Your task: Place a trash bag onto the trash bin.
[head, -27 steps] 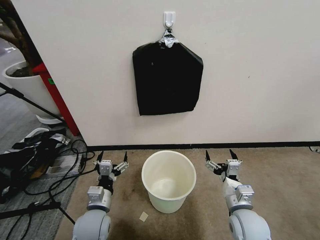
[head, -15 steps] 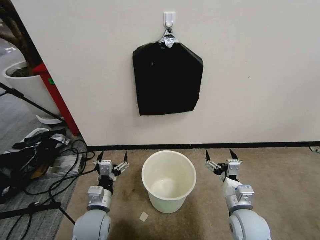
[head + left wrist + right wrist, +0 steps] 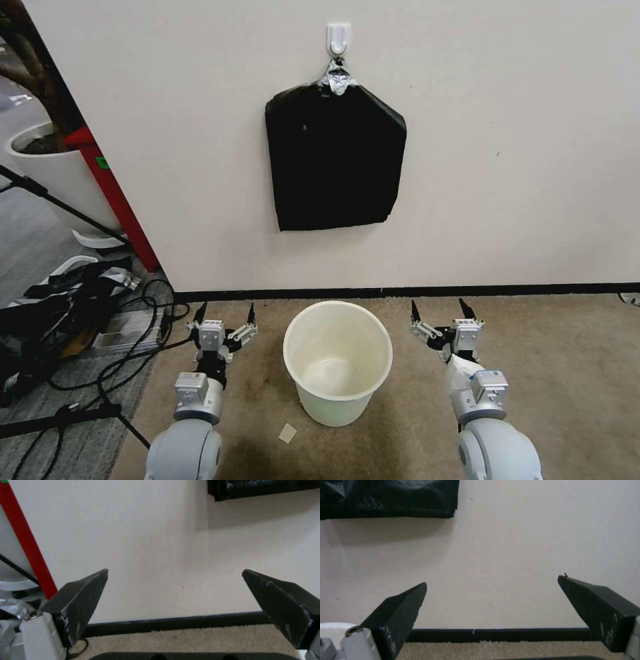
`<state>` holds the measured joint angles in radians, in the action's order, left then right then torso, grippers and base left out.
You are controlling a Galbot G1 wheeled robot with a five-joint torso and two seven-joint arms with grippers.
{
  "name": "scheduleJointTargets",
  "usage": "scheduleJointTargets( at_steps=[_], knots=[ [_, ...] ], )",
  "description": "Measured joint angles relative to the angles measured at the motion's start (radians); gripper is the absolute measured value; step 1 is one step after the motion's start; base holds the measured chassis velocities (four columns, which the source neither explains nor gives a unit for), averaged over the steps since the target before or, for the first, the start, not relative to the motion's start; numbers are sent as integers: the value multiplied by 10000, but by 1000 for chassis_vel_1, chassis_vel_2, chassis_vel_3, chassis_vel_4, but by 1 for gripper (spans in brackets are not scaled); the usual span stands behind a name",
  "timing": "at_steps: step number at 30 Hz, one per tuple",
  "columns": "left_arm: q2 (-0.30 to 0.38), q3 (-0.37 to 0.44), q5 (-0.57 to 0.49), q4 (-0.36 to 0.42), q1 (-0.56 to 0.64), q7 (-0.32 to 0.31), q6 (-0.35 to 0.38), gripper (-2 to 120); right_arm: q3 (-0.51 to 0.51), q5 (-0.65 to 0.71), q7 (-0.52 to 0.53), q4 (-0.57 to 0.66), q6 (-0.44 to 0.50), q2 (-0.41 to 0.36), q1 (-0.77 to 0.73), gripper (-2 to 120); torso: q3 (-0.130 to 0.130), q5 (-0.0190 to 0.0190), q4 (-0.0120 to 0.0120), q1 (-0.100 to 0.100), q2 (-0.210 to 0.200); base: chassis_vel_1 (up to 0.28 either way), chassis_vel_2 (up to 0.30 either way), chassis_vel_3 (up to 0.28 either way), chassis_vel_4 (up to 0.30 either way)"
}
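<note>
While both arms hang low over beige carpet [image 3: 567,373], scene reads left to right: black-and-white heap among black cables [image 3: 60,313] on grey floor; left gripper [image 3: 225,312] just left of bin, jaws spread wide, holding nothing; round cream-white plastic trash bin [image 3: 337,393] upright between grippers, unlined; above it, flat matte black five-sided pack [image 3: 333,160] with silver-taped tip hanging from white wall hook [image 3: 339,37]; right gripper [image 3: 440,309] just right of bin, jaws spread, holding nothing
</note>
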<state>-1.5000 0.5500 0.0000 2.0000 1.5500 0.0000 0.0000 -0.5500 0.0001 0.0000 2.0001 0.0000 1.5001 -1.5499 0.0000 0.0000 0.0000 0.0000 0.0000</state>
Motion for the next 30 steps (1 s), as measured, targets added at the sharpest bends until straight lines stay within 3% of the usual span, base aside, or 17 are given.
scheduleJointTargets(
  at_steps=[25,30],
  knots=[
    [0,-2,0,0,6,-7,-11,100,0,0,0,0,0,0,0,100,0,0,0,0,0,0,0,0,0],
    [55,-106,-86,109,271,-246,-542,100,89,-251,216,3,480,127,-141,100,0,-1,0,0,0,0,0,0,0]
  ],
)
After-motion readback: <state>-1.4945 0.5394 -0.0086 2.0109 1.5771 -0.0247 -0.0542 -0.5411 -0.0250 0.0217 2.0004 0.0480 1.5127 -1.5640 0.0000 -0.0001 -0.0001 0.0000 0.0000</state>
